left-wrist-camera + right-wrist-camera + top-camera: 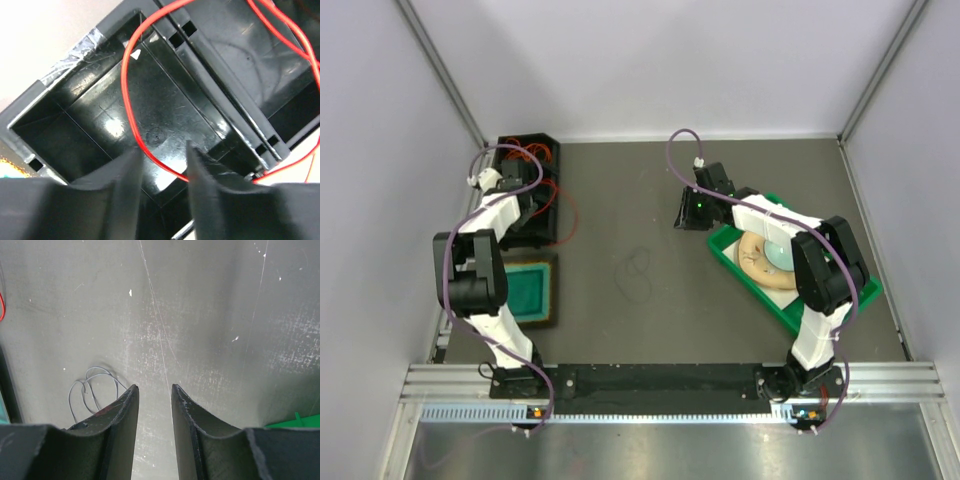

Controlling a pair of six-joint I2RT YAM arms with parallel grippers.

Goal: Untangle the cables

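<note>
Though thin, glossy curved red cables (123, 75)

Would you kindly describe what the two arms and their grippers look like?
The left arm and right arm have white links and black joint housings, each trailing a purple hose. The left gripper and right gripper have dark, matte, tapering fingers. A green light glows near the right wrist.

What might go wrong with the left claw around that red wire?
The red cable runs between the left gripper's fingers but also loops over the black tray's dividers, so a pull may snag it or drag the tray. The thin strand might also slip from the jaws.
</note>
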